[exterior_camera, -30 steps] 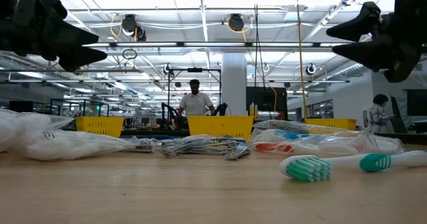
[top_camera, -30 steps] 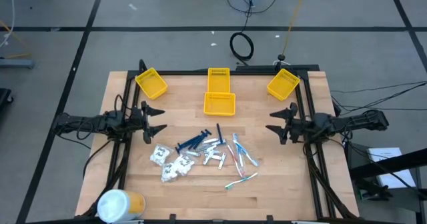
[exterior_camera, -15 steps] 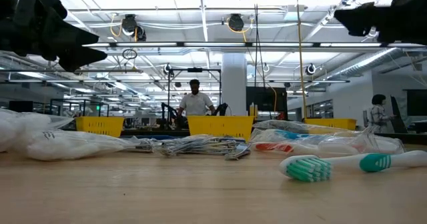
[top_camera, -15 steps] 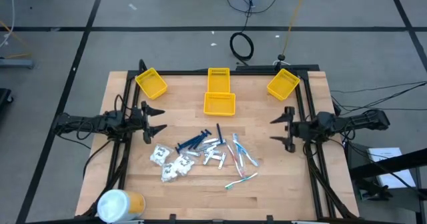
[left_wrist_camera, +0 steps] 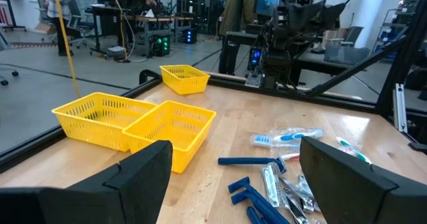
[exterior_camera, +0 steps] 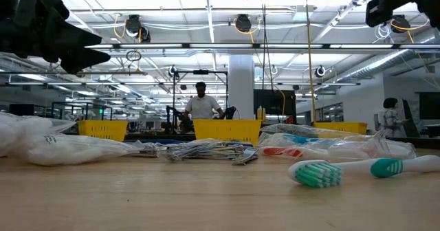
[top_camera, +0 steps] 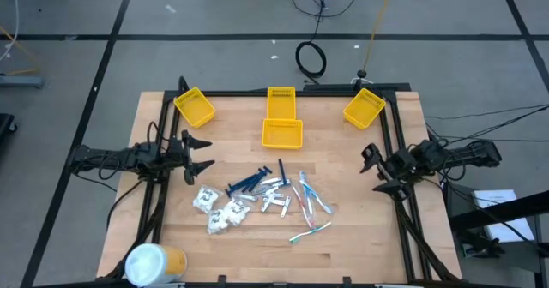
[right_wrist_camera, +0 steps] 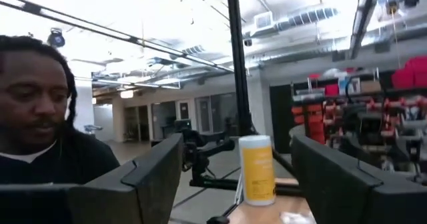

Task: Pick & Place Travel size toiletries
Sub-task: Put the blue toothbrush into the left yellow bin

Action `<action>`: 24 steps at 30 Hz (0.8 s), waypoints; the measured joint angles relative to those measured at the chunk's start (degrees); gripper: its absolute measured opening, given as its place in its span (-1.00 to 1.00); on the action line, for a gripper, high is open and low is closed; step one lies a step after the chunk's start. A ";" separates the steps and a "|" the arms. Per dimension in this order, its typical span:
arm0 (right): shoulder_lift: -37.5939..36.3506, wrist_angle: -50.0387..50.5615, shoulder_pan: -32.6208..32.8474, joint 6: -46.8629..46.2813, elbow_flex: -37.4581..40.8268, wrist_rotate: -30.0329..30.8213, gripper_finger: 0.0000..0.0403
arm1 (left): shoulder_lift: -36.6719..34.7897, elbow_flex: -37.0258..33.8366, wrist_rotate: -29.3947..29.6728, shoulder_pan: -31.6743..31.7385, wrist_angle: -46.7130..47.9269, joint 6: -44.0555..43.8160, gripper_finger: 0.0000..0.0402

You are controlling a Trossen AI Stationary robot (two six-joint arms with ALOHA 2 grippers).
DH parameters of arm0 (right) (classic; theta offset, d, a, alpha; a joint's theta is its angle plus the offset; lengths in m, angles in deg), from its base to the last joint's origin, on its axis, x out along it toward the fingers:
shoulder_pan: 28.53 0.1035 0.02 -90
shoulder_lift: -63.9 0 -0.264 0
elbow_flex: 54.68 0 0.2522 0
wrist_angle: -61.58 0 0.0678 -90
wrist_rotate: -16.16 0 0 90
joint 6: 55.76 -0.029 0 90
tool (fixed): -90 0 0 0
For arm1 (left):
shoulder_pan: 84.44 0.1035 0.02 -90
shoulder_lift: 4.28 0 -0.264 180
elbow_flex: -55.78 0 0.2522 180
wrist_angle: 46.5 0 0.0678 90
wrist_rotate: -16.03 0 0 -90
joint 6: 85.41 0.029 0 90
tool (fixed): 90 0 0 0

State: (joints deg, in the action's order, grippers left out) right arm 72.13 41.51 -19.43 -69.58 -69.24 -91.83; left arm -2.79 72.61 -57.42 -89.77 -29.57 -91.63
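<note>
Dark fingers, spread apart and empty, mark both of my grippers. Left gripper: hovering above the table's left side, aimed toward the centre, well apart from the pile. Right gripper: jaws also apart, holding nothing, poised over the table's right edge and twisted so that its wrist camera looks out into the room, where a person appears, with the large white-and-yellow cylinder standing farther off.

Travel size toiletries lie loose mid-table, all untouched: dark blue razors beside little silvery tubes, thin toothbrushes toward the right and near edge, and white crinkly packets to the left. Some of the toothbrushes look wrapped in clear film, though I cannot confirm that from the low view.

Yellow bins wait along the far edge: one at the left corner, two joined at centre, one at the right corner; from above they appear empty.

Step in hand, as I judge it: the approach before any pick, nothing yet placed. Next I would tilt one gripper down over a single item, straddle it, and close.
</note>
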 joint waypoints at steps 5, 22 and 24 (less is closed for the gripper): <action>0.56 0.66 0.02 -4.60 0.00 5.44 0.31 | 0.00 0.00 -0.01 0.00 0.03 0.02 0.61; 48.99 31.19 10.30 -8.09 -23.53 33.07 0.31 | 0.01 0.00 -0.03 -0.02 -0.25 0.02 0.61; 55.21 29.47 12.12 -8.26 -26.84 34.53 0.30 | 0.00 0.00 -0.01 -0.01 -0.30 0.01 0.61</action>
State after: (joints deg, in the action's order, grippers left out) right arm 127.34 70.98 -7.31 -77.84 -96.08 -57.30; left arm -2.80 72.61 -57.44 -89.78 -29.87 -91.62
